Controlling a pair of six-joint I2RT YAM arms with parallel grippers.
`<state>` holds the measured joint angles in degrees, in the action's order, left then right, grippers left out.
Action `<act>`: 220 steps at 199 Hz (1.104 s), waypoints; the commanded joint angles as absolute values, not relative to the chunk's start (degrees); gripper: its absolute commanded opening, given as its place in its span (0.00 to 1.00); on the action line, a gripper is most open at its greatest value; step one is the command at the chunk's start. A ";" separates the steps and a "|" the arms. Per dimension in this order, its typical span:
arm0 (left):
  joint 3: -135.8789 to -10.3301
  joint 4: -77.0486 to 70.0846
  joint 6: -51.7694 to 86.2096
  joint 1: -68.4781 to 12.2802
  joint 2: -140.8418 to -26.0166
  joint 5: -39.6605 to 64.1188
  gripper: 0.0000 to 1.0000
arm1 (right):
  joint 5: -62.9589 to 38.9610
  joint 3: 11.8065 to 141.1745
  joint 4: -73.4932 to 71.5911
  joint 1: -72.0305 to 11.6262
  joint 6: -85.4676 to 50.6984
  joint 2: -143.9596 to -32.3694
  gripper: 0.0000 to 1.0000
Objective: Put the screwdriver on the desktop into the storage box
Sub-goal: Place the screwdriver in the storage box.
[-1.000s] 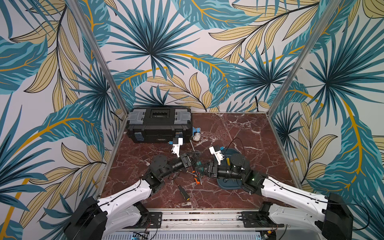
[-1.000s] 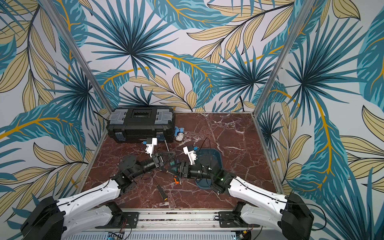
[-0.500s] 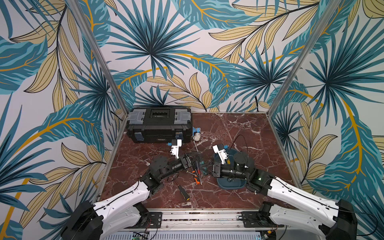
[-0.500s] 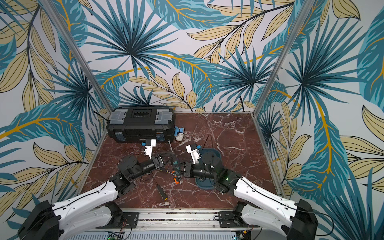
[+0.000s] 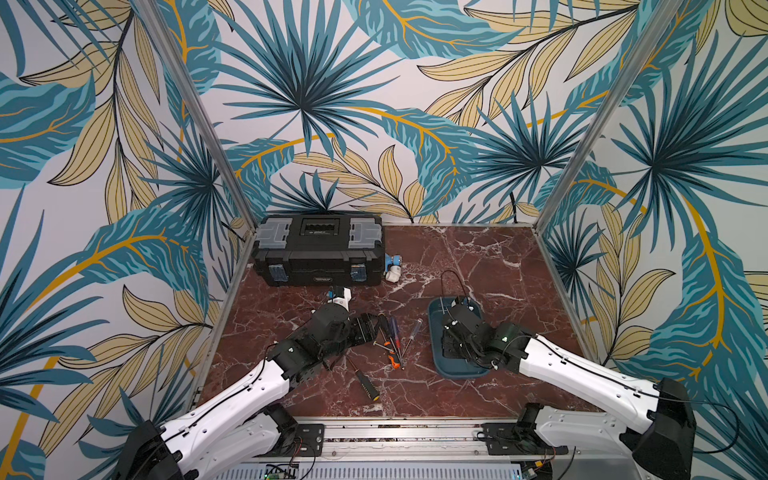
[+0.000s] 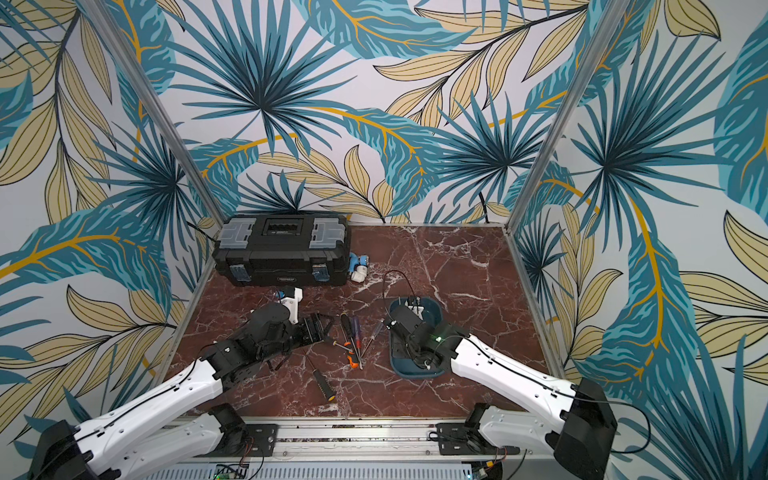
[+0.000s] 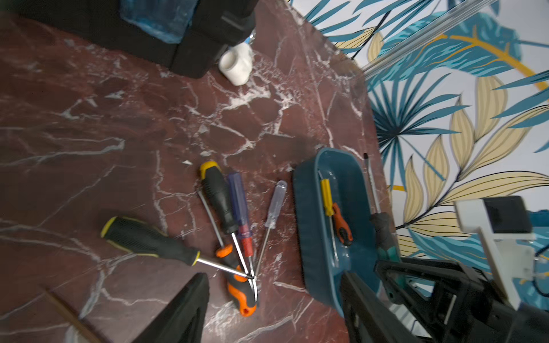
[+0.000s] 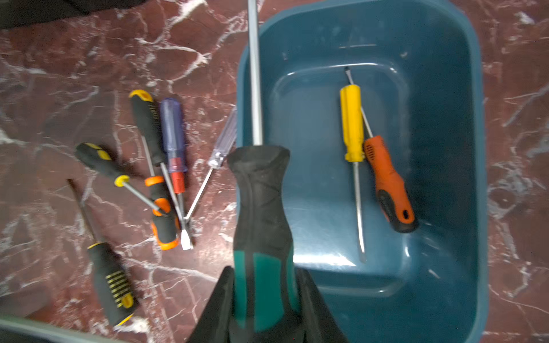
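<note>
Green-handled screwdriver was pinched in right gripper over storage box, evidently for dropping in; left gripper gaped empty above the desktop screwdriver pile.

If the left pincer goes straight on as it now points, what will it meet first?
Probably the orange-and-black screwdriver, which lies right ahead of the open left pincer. How high the pincer hovers is unclear.

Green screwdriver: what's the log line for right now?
right gripper: shut on black-and-green-handled screwdriver | position: over teal plastic storage box | left gripper: open, empty
</note>
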<state>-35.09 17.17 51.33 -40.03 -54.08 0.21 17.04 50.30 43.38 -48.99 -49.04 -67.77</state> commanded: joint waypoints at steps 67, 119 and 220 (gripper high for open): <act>-33.25 32.62 53.05 -39.90 -55.52 -3.22 0.71 | 15.49 49.52 39.63 -48.33 -46.57 -77.29 0.38; -31.42 31.38 55.61 -41.63 -58.53 -0.66 0.71 | 14.78 52.26 43.34 -48.42 -46.05 -74.53 0.55; -33.74 29.29 60.81 -45.70 -71.35 -0.53 0.59 | 12.45 59.50 45.13 -52.28 -44.55 -69.32 0.15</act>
